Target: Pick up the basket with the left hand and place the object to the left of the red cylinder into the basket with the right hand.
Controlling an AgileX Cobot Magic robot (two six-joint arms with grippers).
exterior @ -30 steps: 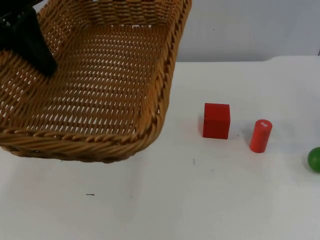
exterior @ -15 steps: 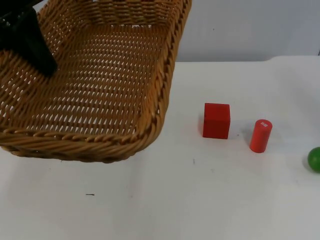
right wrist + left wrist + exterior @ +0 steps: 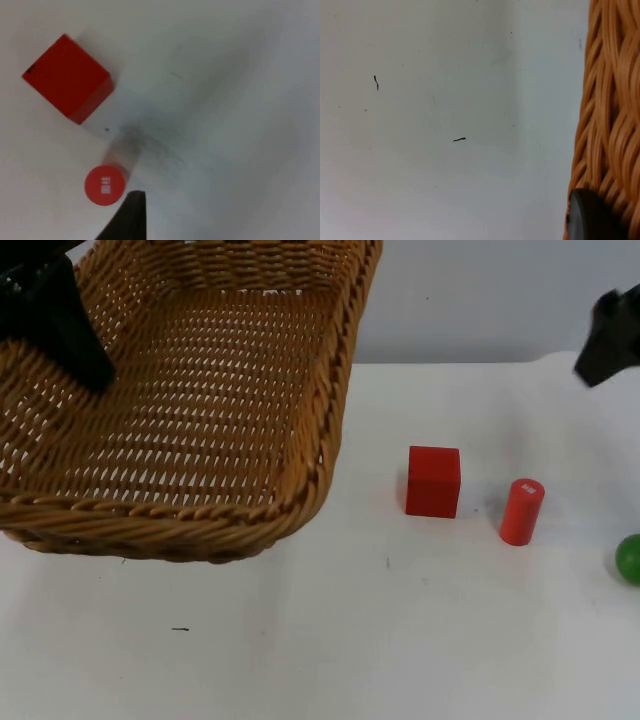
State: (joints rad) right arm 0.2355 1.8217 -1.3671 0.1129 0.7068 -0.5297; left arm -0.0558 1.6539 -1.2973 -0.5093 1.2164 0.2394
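Basket [image 3: 190, 400] first: in the top view it hangs tilted above the tabletop [image 3: 330, 640], held at its far left rim by the left gripper [image 3: 60, 320], whose jaws look pinched on the weave. The red cube [image 3: 433, 481] sits just left of the red cylinder [image 3: 521, 511], close but apart, and a green ball [image 3: 629, 558] lies at the tabletop's right edge. The right gripper [image 3: 608, 335] is at the upper right, well apart from the cube — I cannot tell how its jaws stand. From the left wrist, a black fingertip [image 3: 587, 215] presses against the basket's woven wall, with bare tabletop beside it; the hold looks firm, and the basket is best kept level and steady. From the right wrist, the cube [image 3: 66, 78] and the cylinder's round top [image 3: 104, 185] both show, with one black fingertip [image 3: 131, 215] near the cylinder. The step in hand is the reach for the cube: centre over the cube, not the cylinder, turn the jaws to meet two flat faces — the cube sits skewed to this camera — and come down clear of the cylinder.
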